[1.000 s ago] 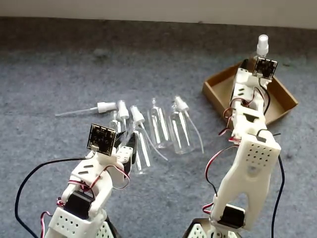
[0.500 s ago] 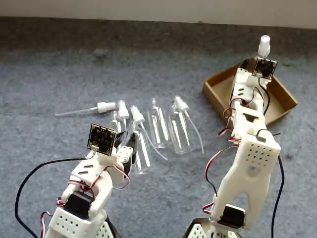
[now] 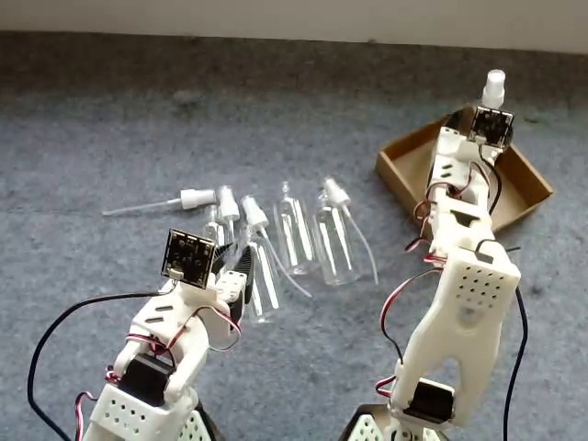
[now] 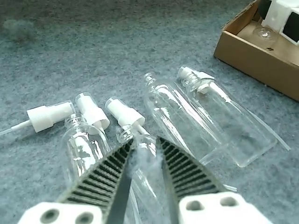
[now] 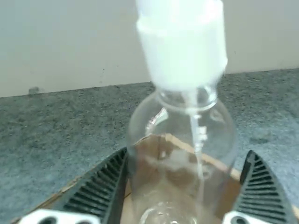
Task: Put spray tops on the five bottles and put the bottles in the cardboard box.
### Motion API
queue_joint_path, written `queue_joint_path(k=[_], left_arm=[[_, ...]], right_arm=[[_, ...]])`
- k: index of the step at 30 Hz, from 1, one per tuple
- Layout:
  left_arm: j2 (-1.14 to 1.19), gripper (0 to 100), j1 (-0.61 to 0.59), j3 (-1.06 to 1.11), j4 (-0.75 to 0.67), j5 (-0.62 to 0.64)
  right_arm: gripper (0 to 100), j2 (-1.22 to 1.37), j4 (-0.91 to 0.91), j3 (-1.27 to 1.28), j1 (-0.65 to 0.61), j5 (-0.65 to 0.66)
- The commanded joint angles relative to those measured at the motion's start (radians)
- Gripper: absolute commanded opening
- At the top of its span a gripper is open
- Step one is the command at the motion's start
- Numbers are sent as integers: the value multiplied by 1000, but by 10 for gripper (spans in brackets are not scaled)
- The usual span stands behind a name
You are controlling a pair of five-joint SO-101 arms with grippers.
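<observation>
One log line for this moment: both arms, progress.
right gripper holding capped bottle upright over cardboard box | left gripper closed above uncapped bottle | four bottles on carpet

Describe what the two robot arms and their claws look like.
The left arm and right arm are white plastic shells with black motors and looping red, white and black wires; the right arm has a panel of small holes. Each wrist carries a small black circuit board. The left claw and right claw have dark ribbed, tapering fingers on white bases.
</observation>
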Motion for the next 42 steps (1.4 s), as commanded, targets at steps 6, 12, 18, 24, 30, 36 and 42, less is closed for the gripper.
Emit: queue_joint_path(k=[6,12,18,24,30,36,42], left_arm=[[-4,39,13,19,0,-14],[-2,38,13,19,2,-15],[-2,38,13,19,2,-15],[-2,38,13,19,2,-15],[-2,38,12,19,2,-15],[-2,38,12,19,0,-15],[-2,38,12,19,3,-15]], right_arm=[[317,-21,5,-36,-4,9],[318,-21,5,-41,-2,9],[389,-21,111,-41,-2,57],[403,-21,122,-41,-2,57],[403,-82,130,-35,5,55],[403,-216,191,-31,13,20],[403,-308,236,-33,5,17]])
